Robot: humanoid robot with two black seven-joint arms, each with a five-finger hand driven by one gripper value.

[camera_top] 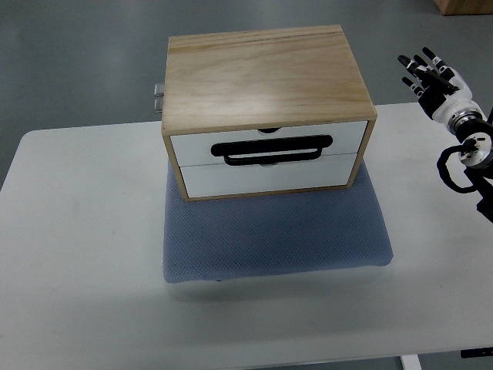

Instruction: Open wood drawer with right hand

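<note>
A wooden drawer box (pixel 266 77) with two white drawer fronts stands on a blue-grey mat (pixel 277 231) at the back middle of the table. The upper drawer (pixel 269 141) carries a black loop handle (pixel 273 149) that hangs over the seam with the lower drawer (pixel 266 176). Both drawers sit flush with the box front. My right hand (pixel 428 72) is raised at the far right, well to the right of the box, its fingers spread and holding nothing. The left arm is out of the picture.
The white table (pixel 85 254) reaches its near edge at the bottom and runs out of the picture at the right, past the wrist. A small metal part (pixel 158 95) sticks out from the box's back left. Grey floor lies beyond the table.
</note>
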